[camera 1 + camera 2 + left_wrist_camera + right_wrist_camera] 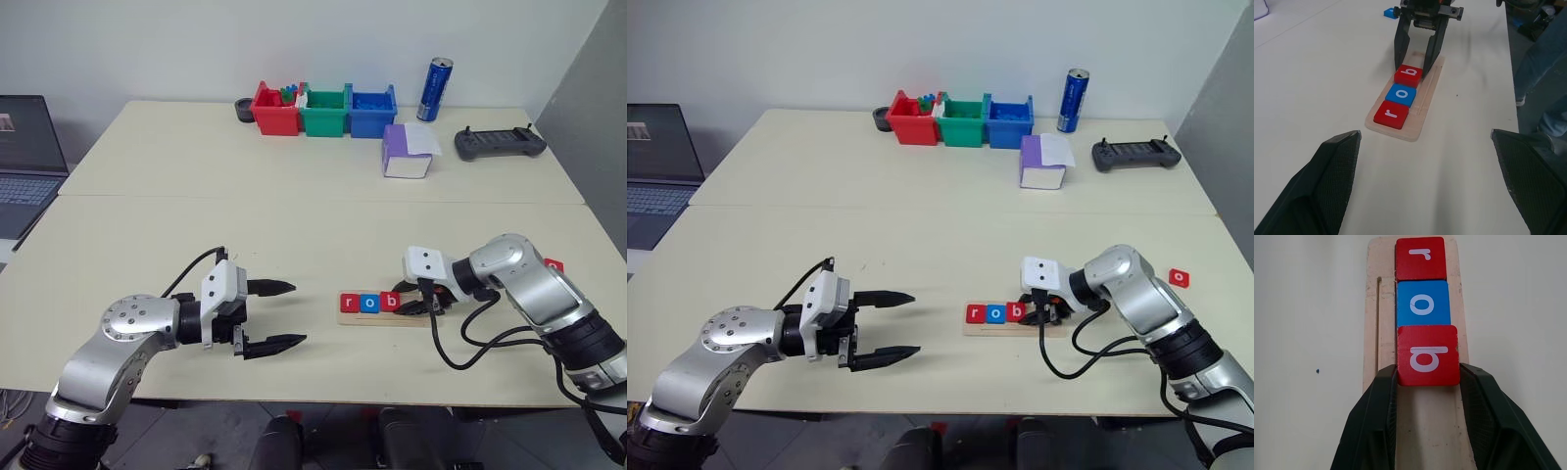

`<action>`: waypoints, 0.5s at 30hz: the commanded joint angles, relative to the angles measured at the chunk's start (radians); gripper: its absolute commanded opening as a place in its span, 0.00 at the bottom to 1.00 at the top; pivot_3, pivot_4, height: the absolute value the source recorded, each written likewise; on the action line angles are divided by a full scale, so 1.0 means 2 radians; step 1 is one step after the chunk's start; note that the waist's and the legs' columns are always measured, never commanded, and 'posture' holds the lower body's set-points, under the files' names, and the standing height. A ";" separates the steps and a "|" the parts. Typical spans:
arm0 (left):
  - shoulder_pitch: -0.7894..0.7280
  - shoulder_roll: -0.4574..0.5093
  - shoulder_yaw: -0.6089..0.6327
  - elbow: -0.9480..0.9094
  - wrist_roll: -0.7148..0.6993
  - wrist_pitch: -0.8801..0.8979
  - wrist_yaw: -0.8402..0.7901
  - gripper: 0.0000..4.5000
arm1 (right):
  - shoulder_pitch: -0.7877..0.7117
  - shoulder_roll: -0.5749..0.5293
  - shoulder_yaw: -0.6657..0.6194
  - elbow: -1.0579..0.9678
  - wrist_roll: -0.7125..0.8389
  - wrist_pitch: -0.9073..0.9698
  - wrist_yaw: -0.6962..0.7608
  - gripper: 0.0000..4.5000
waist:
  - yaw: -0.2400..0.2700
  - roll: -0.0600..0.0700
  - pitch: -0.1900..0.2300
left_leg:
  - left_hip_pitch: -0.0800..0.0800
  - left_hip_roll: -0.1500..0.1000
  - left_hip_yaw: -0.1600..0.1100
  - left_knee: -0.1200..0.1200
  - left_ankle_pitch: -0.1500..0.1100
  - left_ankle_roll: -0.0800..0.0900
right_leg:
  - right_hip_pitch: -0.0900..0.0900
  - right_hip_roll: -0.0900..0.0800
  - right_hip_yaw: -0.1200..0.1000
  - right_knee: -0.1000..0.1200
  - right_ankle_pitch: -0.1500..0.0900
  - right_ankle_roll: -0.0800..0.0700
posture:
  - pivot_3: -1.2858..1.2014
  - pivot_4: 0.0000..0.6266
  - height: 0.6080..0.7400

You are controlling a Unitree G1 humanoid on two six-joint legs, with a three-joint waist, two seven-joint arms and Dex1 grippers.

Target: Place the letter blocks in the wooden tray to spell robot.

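Note:
The wooden tray (pixel 373 319) lies near the table's front edge. Three letter blocks sit in it in a row: a red r (pixel 350 303), a blue o (pixel 369 303) and a red b (pixel 1427 355). My right gripper (pixel 1427 374) points down at the tray, and its fingers (pixel 1386 396) press both sides of the b block. Another red block with an o (pixel 1180 278) lies on the table to the right of my right arm. A blue block (pixel 1388 11) lies just beyond the right gripper. My left gripper (pixel 298 313) hovers open to the left of the tray, holding nothing.
Red (pixel 275 110), green (pixel 324 113) and blue (pixel 372 110) plastic bins stand at the back, with a blue can (pixel 434 88), a purple and white box (pixel 407 152) and a black controller (pixel 499 143). A laptop (pixel 24 166) sits at far left. A person's leg (pixel 1542 63) is beside the table.

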 commanded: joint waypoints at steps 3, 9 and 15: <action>-0.003 0.000 0.002 -0.019 -0.006 0.004 0.005 1.00 | -0.001 -0.005 0.001 -0.026 0.000 0.006 0.010 0.33 | 0.000 0.000 0.000 | 0.000 0.000 0.000 0.000 0.000 0.000 | 0.000 0.000 0.000 0.000 0.000 0.000 | 0.52 0.24 1.00; -0.001 0.001 0.005 -0.020 -0.007 0.005 0.006 1.00 | -0.002 -0.006 0.004 -0.024 -0.003 0.006 0.012 0.33 | 0.000 0.000 0.000 | 0.000 0.000 0.000 0.000 0.000 0.000 | 0.000 0.000 0.000 0.000 0.000 0.000 | 0.52 0.24 1.00; 0.004 -0.001 0.005 -0.006 -0.002 -0.007 0.001 1.00 | -0.011 0.002 0.009 -0.016 -0.005 0.018 0.008 0.33 | 0.000 0.000 0.000 | 0.000 0.000 0.000 0.000 0.000 0.000 | 0.000 0.000 0.000 0.000 0.000 0.000 | 0.52 0.24 1.00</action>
